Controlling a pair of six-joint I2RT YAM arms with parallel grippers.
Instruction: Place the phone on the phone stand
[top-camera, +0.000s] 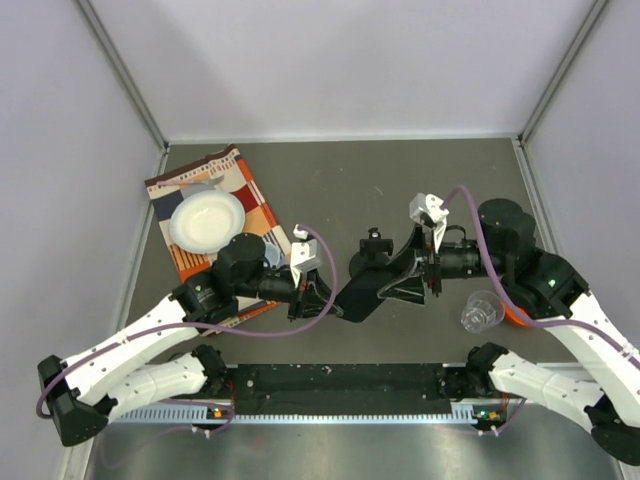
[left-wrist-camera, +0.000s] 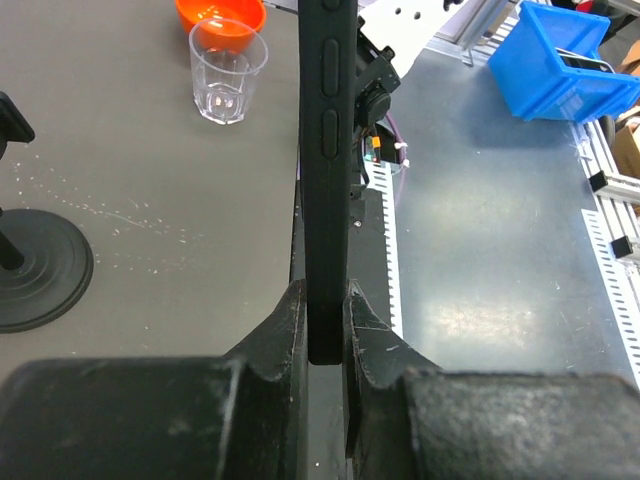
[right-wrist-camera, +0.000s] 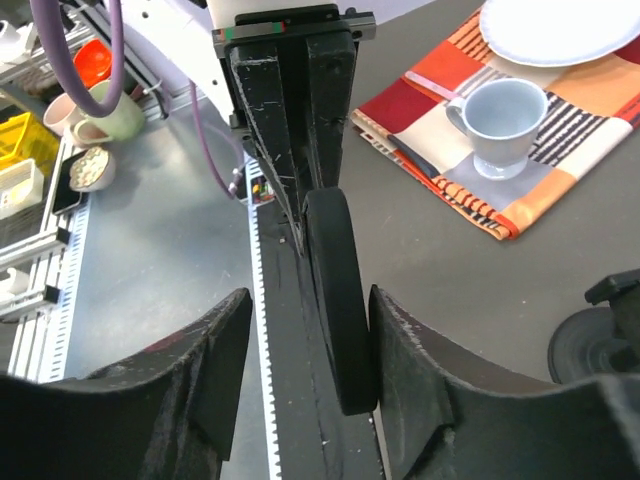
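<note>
While the left gripper (left-wrist-camera: 325, 318) pinches one end of the phone (left-wrist-camera: 325, 150), we see the right gripper (right-wrist-camera: 308, 305) with fingers spread around its other end. The phone stand (left-wrist-camera: 40, 270) rests on the table (left-wrist-camera: 150, 180) nearby, unloaded.

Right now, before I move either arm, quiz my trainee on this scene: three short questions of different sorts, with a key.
1. True or false: the thin flat black phone already sits on the small black disc-based phone stand.
2. Which gripper is clamped on the phone? A) left B) right C) neither
3. In the left wrist view, what stands next to the clear plastic cup?
Key: 1. False: it is held edge-on, apart from the stand. 2. A: the left gripper pinches it; the right gripper has its fingers either side of it, with a gap on one side. 3. An orange bowl.
</note>
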